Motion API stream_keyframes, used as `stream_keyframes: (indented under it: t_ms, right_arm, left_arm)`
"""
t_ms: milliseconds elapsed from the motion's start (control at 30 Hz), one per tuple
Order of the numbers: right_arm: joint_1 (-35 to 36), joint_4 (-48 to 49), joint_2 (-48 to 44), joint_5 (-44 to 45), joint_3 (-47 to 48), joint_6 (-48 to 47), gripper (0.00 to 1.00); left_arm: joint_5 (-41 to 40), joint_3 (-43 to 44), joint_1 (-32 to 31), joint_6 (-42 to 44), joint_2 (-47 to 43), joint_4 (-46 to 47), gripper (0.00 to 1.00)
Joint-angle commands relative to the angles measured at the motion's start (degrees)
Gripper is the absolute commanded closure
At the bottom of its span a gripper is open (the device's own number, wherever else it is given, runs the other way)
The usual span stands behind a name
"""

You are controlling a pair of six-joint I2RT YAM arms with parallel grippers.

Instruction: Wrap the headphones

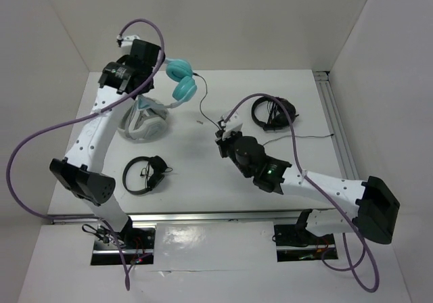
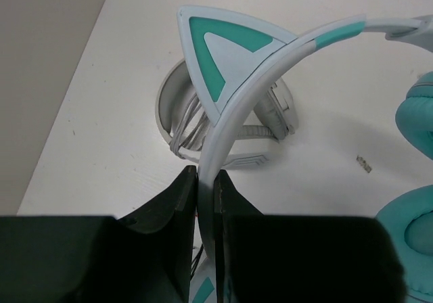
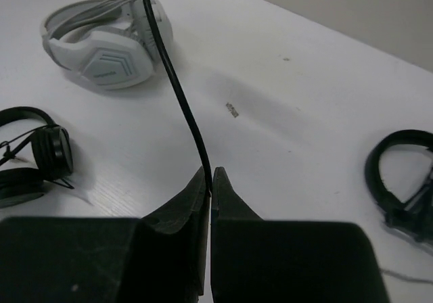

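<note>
The teal headphones (image 1: 180,80) hang in the air at the back of the table. My left gripper (image 2: 206,181) is shut on their white headband (image 2: 250,93), just below a teal cat ear (image 2: 216,53); teal ear cups (image 2: 416,181) show at the right. Their thin black cable (image 1: 201,100) runs from the cup towards my right gripper (image 1: 221,139). In the right wrist view my right gripper (image 3: 210,179) is shut on the black cable (image 3: 179,93), which rises up and away from the fingertips.
A grey-white headset (image 1: 143,124) lies below the left gripper and also shows in the right wrist view (image 3: 105,42). Black headphones (image 1: 145,174) lie front left, another black pair (image 1: 274,110) back right. A small scrap (image 1: 201,122) lies mid-table.
</note>
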Motion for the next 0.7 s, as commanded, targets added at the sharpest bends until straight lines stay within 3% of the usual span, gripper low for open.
stream_keyframes:
  t_ms: [0,100,300,467,667]
  right_arm:
    - [4.4,-8.6,-2.5,19.6,5.4,-7.0,1.00]
    - [3.9,-7.9,-3.6,22.7,6.6,-11.7,1.00]
    - [-1.3,-6.6,-6.4,21.3,8.2,-16.0,1.00]
    - [-6.0,-5.8,-8.2,16.7,8.2,-16.6,1.00]
    - [-7.1,-6.3,-9.4,14.8,6.8,-15.5,1.00]
  left_arm:
    - [-3.6,-2.8,-4.2,5.2,2.7,7.2,1.00]
    - [-2.4,-10.5,-9.1,13.3,3.5,11.8,1.00]
    - [0.8,-28.7,-20.6,31.5,-5.7,31.8,1.00]
    - [14.6,-37.7,-27.7,39.2,-14.6,35.7,1.00]
    - [20.6,-39.9,-31.4,40.6,-17.2,35.7,1.00]
